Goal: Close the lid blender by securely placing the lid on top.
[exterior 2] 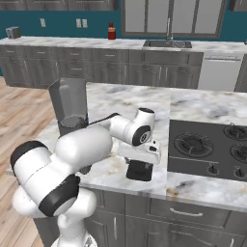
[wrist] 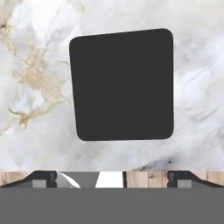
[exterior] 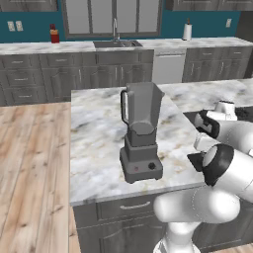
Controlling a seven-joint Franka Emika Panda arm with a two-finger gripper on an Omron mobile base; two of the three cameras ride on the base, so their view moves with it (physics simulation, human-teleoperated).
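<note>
Reaching for the lid (wrist: 121, 84) is the step in hand, judging by the pose: the gripper (exterior 2: 140, 161) hangs right above it, pointed straight down, and nothing is lifted yet. Lid is a flat black squarish slab lying flat on the marble desk (exterior: 99, 133), near the desk's front edge, between the blender (exterior: 141, 131) and the stove (exterior 2: 207, 147), well apart from the blender. In the hand view the lid sits just beyond the two fingertips (wrist: 43, 179), slightly rotated against the frame. Blender stands upright on the desk with its jar mouth open, handle on its left in the left base view, red button on the base facing front. Jaws look spread wide, wider than the lid by the hand view, and they hold nothing and touch nothing as far as I can see; whether the tips have reached the desk level I cannot tell. Next move, my guess: shift the hand a bit so the lid centres between the tips, drop down, close on two opposite edges. Thin slab flat on marble, so the grip needs to go low and square, else it could slip. After that it calls for a lift and a carry over to the jar mouth, lining up the square before setting it down.
</note>
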